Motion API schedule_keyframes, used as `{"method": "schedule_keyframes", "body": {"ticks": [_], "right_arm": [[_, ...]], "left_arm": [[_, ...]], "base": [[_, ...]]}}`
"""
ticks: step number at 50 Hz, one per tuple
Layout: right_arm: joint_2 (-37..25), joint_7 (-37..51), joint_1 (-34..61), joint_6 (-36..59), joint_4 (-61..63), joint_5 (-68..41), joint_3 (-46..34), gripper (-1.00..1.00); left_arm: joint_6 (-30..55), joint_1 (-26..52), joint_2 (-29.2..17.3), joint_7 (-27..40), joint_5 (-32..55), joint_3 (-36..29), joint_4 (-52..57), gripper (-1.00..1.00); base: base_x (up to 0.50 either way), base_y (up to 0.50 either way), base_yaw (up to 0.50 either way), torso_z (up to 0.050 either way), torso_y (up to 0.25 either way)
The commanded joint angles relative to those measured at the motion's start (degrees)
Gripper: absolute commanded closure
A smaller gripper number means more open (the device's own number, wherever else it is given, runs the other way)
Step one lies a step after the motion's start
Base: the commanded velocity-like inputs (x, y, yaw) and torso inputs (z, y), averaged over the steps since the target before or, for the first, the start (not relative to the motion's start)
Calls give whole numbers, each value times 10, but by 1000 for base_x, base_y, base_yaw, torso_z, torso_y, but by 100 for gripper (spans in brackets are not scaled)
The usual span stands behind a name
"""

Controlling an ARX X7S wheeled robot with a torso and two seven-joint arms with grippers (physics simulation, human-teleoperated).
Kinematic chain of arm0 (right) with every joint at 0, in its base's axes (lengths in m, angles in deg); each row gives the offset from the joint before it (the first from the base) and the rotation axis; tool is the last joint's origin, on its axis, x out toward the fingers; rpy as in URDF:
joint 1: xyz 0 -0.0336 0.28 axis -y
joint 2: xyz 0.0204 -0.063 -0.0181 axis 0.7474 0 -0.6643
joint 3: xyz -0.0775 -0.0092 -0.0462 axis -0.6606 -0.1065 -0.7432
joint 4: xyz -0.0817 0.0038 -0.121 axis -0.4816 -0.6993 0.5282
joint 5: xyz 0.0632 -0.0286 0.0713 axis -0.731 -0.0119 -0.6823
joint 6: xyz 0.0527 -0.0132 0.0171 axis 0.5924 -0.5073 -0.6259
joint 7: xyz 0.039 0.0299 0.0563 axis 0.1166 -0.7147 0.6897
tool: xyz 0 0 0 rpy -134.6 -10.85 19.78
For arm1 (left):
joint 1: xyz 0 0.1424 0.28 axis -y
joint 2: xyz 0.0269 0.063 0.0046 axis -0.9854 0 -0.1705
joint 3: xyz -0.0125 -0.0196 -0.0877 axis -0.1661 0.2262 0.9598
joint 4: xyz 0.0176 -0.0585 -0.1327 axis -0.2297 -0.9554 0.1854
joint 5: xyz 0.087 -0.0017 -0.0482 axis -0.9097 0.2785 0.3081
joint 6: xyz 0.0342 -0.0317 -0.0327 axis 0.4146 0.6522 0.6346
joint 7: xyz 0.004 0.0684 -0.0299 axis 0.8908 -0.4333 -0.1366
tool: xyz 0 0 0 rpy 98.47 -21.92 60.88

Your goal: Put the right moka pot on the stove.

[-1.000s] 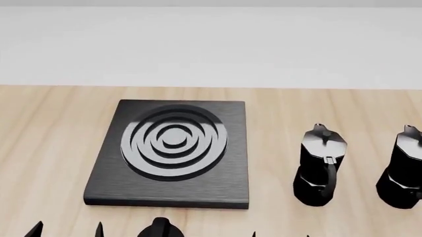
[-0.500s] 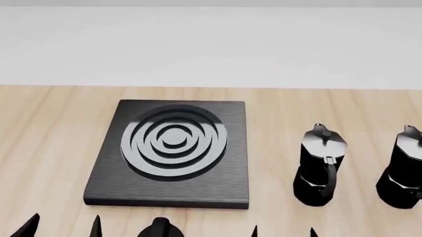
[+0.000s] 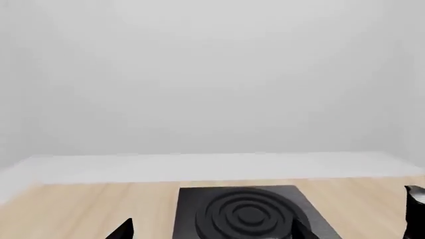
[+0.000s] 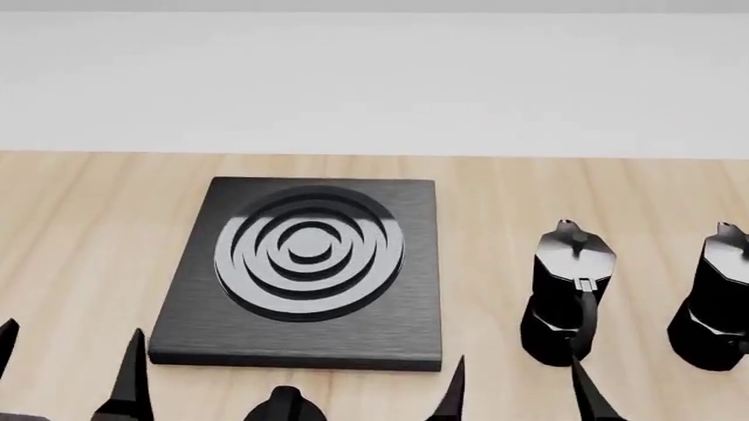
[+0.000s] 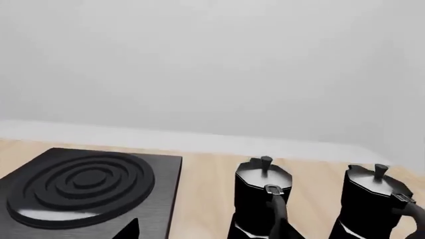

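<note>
The right moka pot (image 4: 716, 303) is black and faceted with a grey lid, and stands at the right edge of the head view, partly cut off. It also shows in the right wrist view (image 5: 371, 204). A second, identical moka pot (image 4: 570, 294) stands to its left. The stove (image 4: 304, 263), a black slab with a ringed burner, lies on the wooden counter left of both pots. My right gripper (image 4: 517, 379) is open and empty, low in front of the left pot. My left gripper (image 4: 73, 355) is open and empty, near the stove's front left corner.
A round black knob (image 4: 284, 405) sits on the wooden counter (image 4: 492, 202) in front of the stove. A white wall (image 4: 374, 79) rises behind the counter. In the left wrist view the stove (image 3: 246, 214) lies ahead and a pot (image 3: 415, 209) shows at the edge.
Both grippers have come further into the head view from its bottom edge, so more of their fingers shows. The pots and stove have not moved.
</note>
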Motion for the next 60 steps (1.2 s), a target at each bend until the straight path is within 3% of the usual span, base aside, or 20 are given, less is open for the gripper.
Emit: {"method": "schedule_keyframes", "body": {"ticks": [1, 34, 44, 60], "right_arm": [[-22, 14, -5, 46, 79, -12, 12, -100], [-25, 14, 7, 62, 77, -12, -2, -100], [-38, 31, 6, 104, 117, -5, -5, -100], [-45, 38, 5, 115, 138, -7, -2, -100]], "left_arm": [[65, 11, -30, 29, 39, 27, 102, -100], [62, 13, -36, 33, 39, 21, 108, -100], [53, 11, -42, 30, 19, 9, 108, -100], [43, 9, -43, 28, 16, 5, 103, -100]], "base": [[0, 0, 0, 0, 0], [0, 0, 0, 0, 0], [0, 0, 0, 0, 0], [0, 0, 0, 0, -107]]}}
